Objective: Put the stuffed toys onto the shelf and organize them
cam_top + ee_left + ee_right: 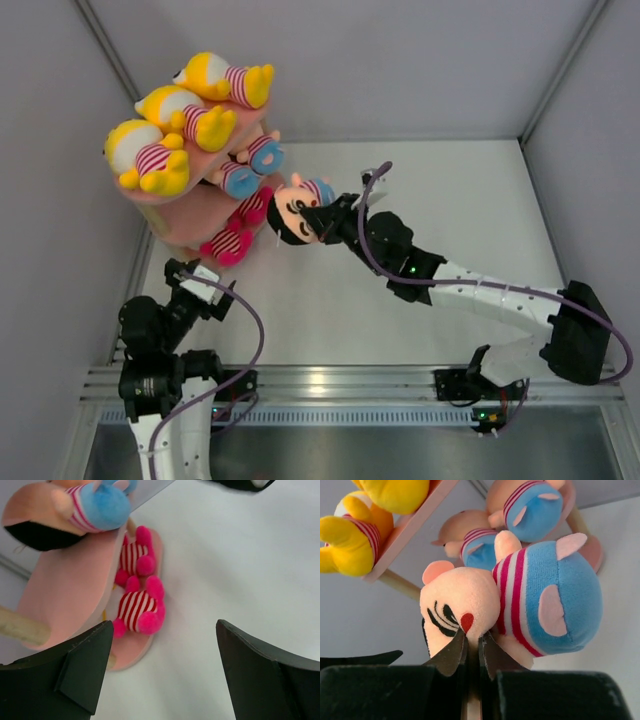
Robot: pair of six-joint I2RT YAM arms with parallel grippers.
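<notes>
The pink three-tier shelf [185, 215] stands at the back left. Three yellow toys [180, 112] lie on its top board. Two pink-faced toys with blue bottoms [250, 165] lie on the middle board. Two magenta toys [237, 232] lie on the bottom board, also seen in the left wrist view [137, 607]. My right gripper [318, 222] is shut on a third pink-faced toy [520, 600], pinching it by the face, and holds it just right of the shelf's middle tier. My left gripper [162, 670] is open and empty, in front of the shelf's bottom board [75, 595].
Grey walls enclose the white table [450, 200] on the left, back and right. A metal rail [350, 385] runs along the near edge by the arm bases. A light wooden post [20, 625] of the shelf is close to my left gripper's left finger.
</notes>
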